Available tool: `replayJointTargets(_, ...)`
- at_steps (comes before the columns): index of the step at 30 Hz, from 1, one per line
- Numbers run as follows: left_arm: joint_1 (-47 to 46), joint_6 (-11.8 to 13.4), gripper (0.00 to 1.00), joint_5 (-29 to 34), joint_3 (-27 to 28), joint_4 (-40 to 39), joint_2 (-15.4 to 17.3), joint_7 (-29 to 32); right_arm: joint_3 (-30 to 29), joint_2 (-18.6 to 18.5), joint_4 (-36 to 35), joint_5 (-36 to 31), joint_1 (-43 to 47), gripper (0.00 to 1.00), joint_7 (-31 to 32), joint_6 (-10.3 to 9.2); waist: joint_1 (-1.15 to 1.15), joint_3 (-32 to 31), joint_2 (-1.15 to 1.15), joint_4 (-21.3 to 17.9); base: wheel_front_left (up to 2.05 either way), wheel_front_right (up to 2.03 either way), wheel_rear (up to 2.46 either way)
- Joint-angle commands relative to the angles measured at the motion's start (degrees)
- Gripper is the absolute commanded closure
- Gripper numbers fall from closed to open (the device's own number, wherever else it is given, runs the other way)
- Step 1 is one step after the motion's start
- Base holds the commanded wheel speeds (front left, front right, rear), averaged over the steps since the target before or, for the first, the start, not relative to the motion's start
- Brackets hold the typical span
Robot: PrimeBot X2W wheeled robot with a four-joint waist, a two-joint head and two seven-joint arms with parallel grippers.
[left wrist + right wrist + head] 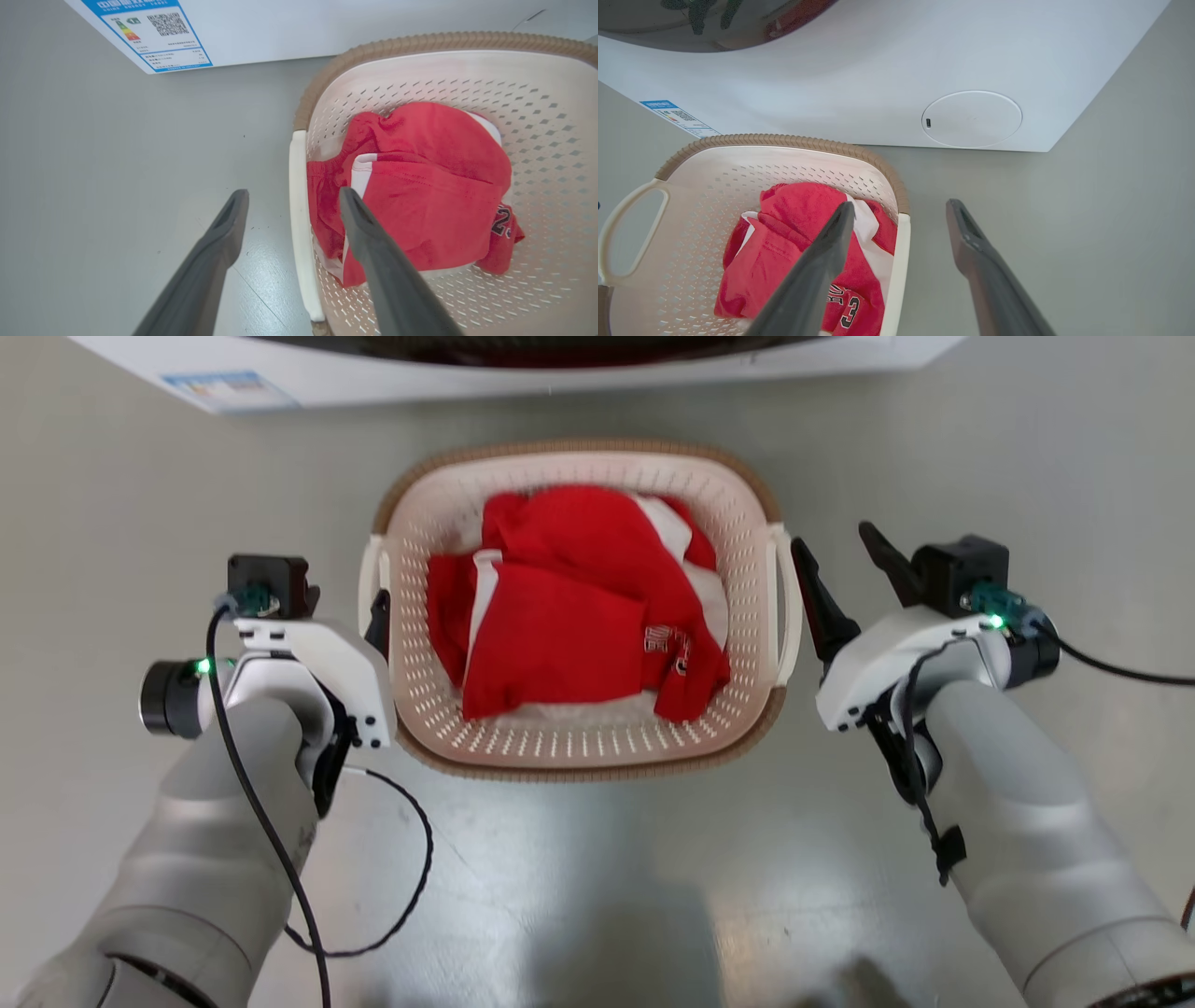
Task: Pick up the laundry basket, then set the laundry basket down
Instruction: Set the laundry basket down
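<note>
The laundry basket point(579, 747), cream and perforated with a brown rim, sits on the floor and holds red and white clothes point(560, 635). My left gripper point(372, 616) is open at its left loop handle point(368, 574). In the left wrist view the handle point(299, 210) runs between the two fingers point(224, 238) of the gripper point(294, 195). My right gripper point(834, 539) is open beside the right handle point(790, 607). In the right wrist view the gripper point(901, 206) straddles the handle point(895, 275), with one finger over the basket point(738, 177). Neither gripper holds anything.
A white washer point(560, 373) stands just behind the basket, with a blue energy label point(154, 32) on its front and a round cover point(971, 119) low down. A black cable point(415, 877) loops from my left arm over the grey floor point(597, 896).
</note>
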Motion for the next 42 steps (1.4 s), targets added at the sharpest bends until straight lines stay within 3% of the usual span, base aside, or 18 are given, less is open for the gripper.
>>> replayJointTargets(1,1.8,-0.1,0.0,-0.7,1.3,-0.5,1.6,-0.8,-0.4,1.0,-1.7,-1.3,3.4,0.0,-0.8,0.34,0.0,-3.2,0.0,0.3,0.0,0.0,0.0)
replayJointTargets(9,6.2,1.1,0.0,1.0,5.1,-7.7,3.1,-1.3,-8.8,0.6,-8.7,-7.2,9.7,0.0,-0.8,0.34,0.0,-12.9,0.0,1.1,0.0,0.0,0.0)
replayJointTargets(21,22.8,2.6,0.0,8.8,21.4,-26.2,5.9,-1.3,-15.4,0.4,-22.0,-12.1,19.2,0.0,-0.8,0.34,0.0,-26.8,0.0,0.2,0.0,0.0,0.0)
replayJointTargets(32,37.3,1.9,0.0,18.2,35.2,-40.0,3.2,-1.3,-17.1,-0.9,-33.6,-11.7,30.6,0.0,-0.8,0.34,0.0,-34.1,0.0,2.0,0.0,0.0,0.0)
replayJointTargets(42,47.7,-0.2,0.0,24.9,43.4,-48.4,0.1,-1.3,-18.4,-1.2,-42.0,-11.5,40.0,0.0,-0.8,0.34,0.0,-37.3,0.0,2.6,0.0,0.0,0.0)
